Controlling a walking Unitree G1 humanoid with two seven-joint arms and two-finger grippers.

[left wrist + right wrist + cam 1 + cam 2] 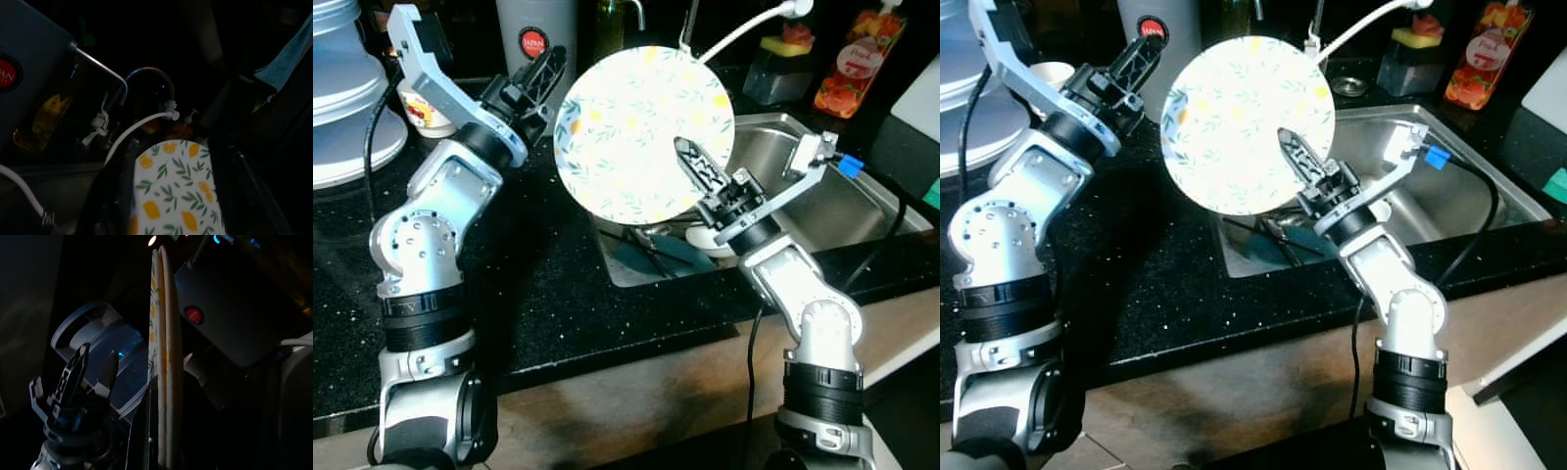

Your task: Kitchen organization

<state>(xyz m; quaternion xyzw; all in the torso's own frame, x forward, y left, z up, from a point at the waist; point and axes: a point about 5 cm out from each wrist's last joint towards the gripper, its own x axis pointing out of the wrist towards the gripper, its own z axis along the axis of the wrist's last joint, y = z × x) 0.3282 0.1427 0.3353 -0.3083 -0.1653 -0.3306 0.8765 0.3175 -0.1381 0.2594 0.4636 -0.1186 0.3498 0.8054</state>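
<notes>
Plate: a round white plate with a yellow lemon and green leaf print (641, 132) is being held on edge above the near-left corner of the sink, its printed face turned toward the head camera.
Right hand: the right hand (697, 168) is reaching up from the sink side and pinching the plate's lower right rim; one black finger (700, 166) is lying across the printed face, and in the right wrist view the thin edges of this plate and a second one held behind it are running straight up between the fingers.
Left hand: the left hand (544, 73) is hovering just beside the plate's upper left rim, fingers spread slightly and gripping nothing; in the left wrist view the printed plate (171, 191) is sitting between its dark fingers.
Sink: a stainless steel sink basin (783, 147) is set into the black speckled bench (538, 294), with dark utensils lying in its near corner under the plate.
Faucet: a curved faucet with a white hose (744, 27) is rising behind the plate.
Behind the sink: an orange bottle of dish soap (857, 59) is standing at the back right, near a dark holder with a yellow sponge (783, 44).
Bench, left: a grey canister with a red round label (536, 39) is standing behind the left hand, and a stack of pale containers (347, 88) is sitting at the far left.
</notes>
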